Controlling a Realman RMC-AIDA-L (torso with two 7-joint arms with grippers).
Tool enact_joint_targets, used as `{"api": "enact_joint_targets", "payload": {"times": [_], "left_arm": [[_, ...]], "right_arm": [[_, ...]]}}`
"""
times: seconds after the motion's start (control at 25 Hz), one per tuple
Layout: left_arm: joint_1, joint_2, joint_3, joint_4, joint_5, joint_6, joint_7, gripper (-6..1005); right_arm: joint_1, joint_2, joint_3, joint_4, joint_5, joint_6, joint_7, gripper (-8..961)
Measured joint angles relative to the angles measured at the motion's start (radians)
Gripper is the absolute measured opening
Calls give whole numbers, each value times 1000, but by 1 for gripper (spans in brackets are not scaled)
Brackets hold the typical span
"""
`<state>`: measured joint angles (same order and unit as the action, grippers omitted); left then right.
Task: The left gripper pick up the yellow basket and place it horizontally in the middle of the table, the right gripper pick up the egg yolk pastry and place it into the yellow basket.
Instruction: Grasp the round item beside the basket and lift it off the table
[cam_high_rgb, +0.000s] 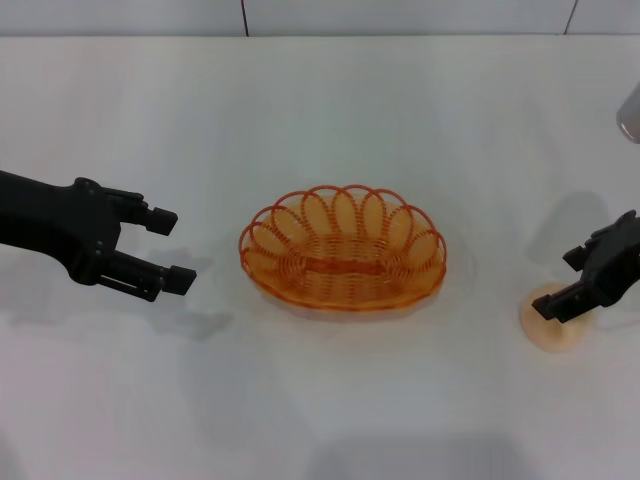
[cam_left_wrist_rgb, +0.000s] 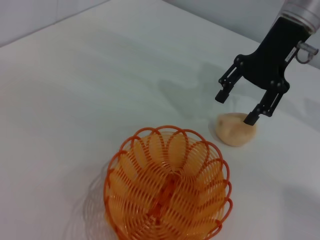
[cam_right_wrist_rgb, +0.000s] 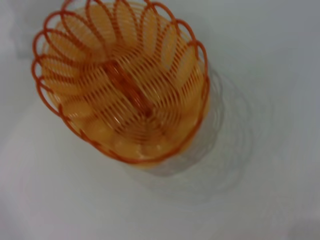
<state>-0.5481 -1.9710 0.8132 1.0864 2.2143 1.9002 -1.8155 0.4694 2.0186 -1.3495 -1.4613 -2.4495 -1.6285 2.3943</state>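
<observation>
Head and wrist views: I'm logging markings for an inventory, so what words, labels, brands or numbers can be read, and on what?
None can be read.
Oval orange-yellow wire basket: no text.
Round pale peach pastry: no text.
Black left gripper and black right gripper: no legible label.
Plain white table: unmarked.

The yellow basket (cam_high_rgb: 343, 250) sits upright on the white bench (cam_high_rgb: 320, 100), long side across, an oval of orange-yellow wire with a looped rim, empty. It lies between the pincers, apart from the open left pincer (cam_high_rgb: 165, 250). The egg yolk pastry (cam_high_rgb: 553, 320), small, round and pale, rests on the bench directly under the spread right pincer (cam_high_rgb: 570, 285), one fingertip (cam_left_wrist_rgb: 250, 118) at its top.
</observation>
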Motion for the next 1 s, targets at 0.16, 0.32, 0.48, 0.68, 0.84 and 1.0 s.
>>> {"api": "enact_joint_targets", "payload": {"times": [0.16,0.32,0.48,0.68,0.84,1.0], "left_arm": [[-1,1,0,0,0,0,1,888],[-1,1,0,0,-1,-3,4,888],[-1,1,0,0,-1,-11,8,888],[-1,0,-1,0,-2,-12,12,888],[-1,0,-2,0,-3,-13,13,888],[-1,0,-1,0,-3,-14,13,888]], "right_arm": [[2,0,-9,-29,8,-18,14,788],[1,1,-28,-26,8,-22,22,786],[-4,2,-40,-9,0,-7,33,784],[-13,1,-52,-5,-7,15,35,782],[-14,-1,-51,3,-10,18,35,658],[-15,1,-52,11,-29,23,35,512]]}}
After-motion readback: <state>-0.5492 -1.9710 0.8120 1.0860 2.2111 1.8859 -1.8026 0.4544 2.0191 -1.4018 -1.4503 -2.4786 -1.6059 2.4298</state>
